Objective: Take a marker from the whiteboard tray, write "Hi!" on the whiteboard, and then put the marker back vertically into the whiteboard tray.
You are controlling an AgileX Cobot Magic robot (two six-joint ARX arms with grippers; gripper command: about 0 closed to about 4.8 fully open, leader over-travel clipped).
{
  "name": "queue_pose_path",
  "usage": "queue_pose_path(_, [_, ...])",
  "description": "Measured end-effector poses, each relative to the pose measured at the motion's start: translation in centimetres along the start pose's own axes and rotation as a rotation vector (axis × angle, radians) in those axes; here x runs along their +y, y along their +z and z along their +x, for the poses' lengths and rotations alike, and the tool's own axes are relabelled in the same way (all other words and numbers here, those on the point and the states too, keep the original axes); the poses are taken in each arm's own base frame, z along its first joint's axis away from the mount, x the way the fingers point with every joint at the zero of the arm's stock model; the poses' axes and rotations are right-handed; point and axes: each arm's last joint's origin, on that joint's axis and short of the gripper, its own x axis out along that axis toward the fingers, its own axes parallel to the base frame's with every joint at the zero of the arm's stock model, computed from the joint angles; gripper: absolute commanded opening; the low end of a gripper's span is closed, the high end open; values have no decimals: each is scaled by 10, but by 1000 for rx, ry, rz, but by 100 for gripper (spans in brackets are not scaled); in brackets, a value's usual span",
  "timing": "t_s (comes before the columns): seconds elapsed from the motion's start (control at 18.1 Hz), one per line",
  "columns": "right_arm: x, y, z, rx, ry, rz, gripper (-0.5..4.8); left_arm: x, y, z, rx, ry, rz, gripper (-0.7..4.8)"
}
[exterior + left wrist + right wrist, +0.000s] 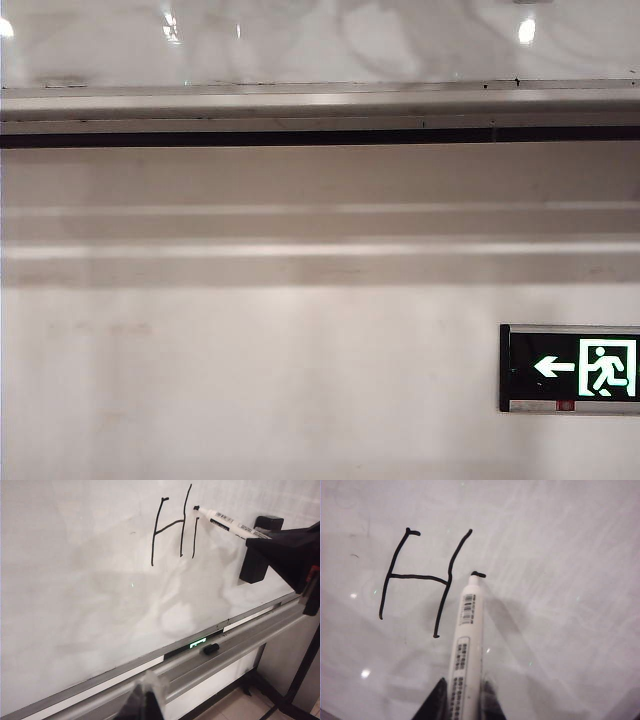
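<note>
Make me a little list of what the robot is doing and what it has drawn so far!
right gripper: shut on the marker, tip at the whiteboard
written so far: an H, an i stroke beside it and its dot; no exclamation mark yet
marker cap: lying in the whiteboard tray
left gripper: low by the tray, holding nothing; shut
</note>
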Motion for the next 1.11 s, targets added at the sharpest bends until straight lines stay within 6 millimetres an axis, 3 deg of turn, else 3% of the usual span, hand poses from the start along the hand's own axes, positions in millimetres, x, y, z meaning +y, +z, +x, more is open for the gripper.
queue_pose_path(0.5, [-2,2,-3,0,-42,2,-5,0,0,0,0,0,1,-5])
queue_pose_path(0.77, [-32,28,-36,-110,-102,49,-5,-1,1,-1,-4,0,2,-5])
queue_pose_path(0.88, [-42,24,-31,-104,-130,38,-5,-1,1,-1,-4,-1,2,-5])
queue_pose_path(1.11, [-34,12,-16,-63,-69,-3,-5,-1,0,-2,1,-21,0,-5])
